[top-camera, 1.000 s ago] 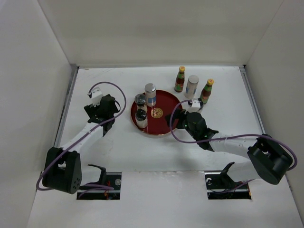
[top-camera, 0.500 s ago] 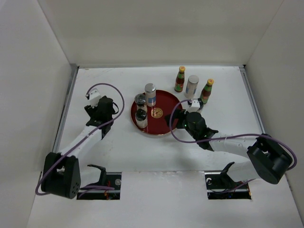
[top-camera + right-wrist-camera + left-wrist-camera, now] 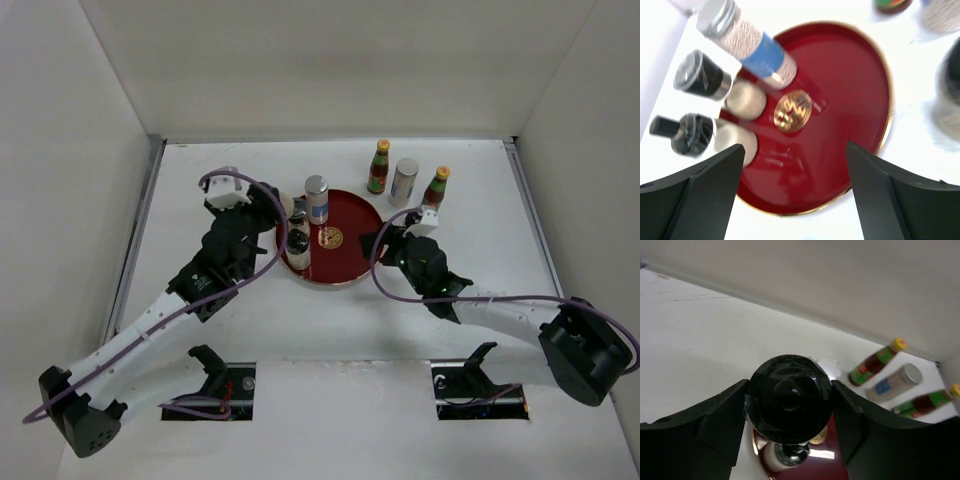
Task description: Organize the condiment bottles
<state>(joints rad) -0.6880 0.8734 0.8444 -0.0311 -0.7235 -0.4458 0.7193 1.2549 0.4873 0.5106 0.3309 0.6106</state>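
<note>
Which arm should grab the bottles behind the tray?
Right. The right gripper hangs open right of the tray, nearest the sauce bottles and shaker; the left gripper grips a jar.

Two sauce bottles [image 3: 379,167] stand on the table beyond the tray's far right rim. There are two shakers [image 3: 405,182], one between the bottles and one on the tray [image 3: 350,257]. Two dark-lidded jars [image 3: 297,246] are at its left rim. One blurred jar-like shape [image 3: 947,95] is off its right rim. There is one tray.
</note>
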